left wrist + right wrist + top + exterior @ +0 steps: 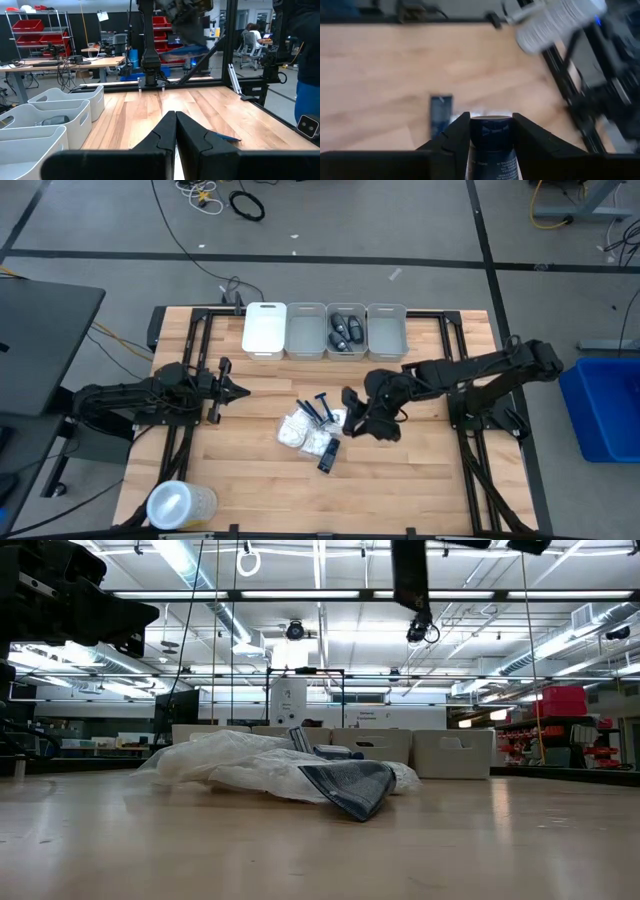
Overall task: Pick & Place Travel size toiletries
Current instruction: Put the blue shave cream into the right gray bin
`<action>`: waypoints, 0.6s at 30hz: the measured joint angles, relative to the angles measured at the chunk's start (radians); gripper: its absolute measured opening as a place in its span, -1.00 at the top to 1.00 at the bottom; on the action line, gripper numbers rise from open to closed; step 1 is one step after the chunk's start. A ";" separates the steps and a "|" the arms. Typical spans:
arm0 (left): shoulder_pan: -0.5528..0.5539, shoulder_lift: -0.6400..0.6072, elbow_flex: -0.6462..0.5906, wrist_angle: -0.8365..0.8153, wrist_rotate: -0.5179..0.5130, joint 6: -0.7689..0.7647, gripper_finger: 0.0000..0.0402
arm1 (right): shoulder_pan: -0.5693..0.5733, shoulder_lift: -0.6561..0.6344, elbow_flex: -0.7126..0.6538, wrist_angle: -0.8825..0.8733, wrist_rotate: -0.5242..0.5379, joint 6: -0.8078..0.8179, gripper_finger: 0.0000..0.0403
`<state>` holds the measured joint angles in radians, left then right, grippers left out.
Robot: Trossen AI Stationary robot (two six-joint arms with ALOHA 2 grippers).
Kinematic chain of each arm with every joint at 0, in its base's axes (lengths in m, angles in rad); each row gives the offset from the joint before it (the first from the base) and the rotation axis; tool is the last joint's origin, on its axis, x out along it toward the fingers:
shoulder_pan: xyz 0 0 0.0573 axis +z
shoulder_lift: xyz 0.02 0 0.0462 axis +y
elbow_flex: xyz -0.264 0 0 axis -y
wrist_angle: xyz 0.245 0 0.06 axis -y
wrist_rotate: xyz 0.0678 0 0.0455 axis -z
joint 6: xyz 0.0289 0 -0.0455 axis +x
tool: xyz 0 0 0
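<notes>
Looking down from the high view, I see the right claw (352, 420) over the middle of the table (420, 480), just right of the pile of toiletries. In the right wrist view the right claw (491, 131) is clamped on a small dark oblong container (491, 145), one finger on each flank; its long axis runs straight out between the fingers and its flat end faces away from the wrist. Beyond it a second dark container (440, 115) lies flat on the wood, its long axis pointing roughly the same way, away from the camera.

In the high view that loose container (328, 455) sits at the near edge of the pile, tilted slightly off the near-far line. The white crinkly packets (305, 432) bunch together just left of the claw, and the blue razors (316, 409) lie on their far side, handles running diagonally, only one with its head toward the far side.

Four white bins (325, 331) line the far edge; the third from the left holds dark items (346, 332). A clear round tub (180, 504) stands at the near left corner.

The left claw (240, 390) waits at the left of the table, fingers pressed together, holding nothing, pointing right.
</notes>
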<state>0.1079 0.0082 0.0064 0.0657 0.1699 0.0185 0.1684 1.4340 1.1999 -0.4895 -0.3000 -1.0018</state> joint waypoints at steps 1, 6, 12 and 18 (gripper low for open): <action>0.000 0.000 0.000 0.000 0.000 0.000 0.92 | -0.010 -0.002 0.000 -0.003 0.014 0.007 0.36; 0.000 0.000 0.000 0.000 0.000 0.000 0.92 | -0.053 -0.007 0.000 -0.005 0.038 0.046 0.35; 0.000 0.000 0.000 0.000 0.000 0.000 0.92 | -0.101 -0.009 0.000 -0.004 0.035 0.062 0.35; 0.000 0.000 0.000 0.000 0.000 0.000 0.92 | -0.204 -0.009 0.000 -0.001 0.055 0.184 0.34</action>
<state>0.1080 0.0086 0.0065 0.0658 0.1699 0.0185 -0.0352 1.4250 1.2003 -0.4904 -0.2451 -0.8180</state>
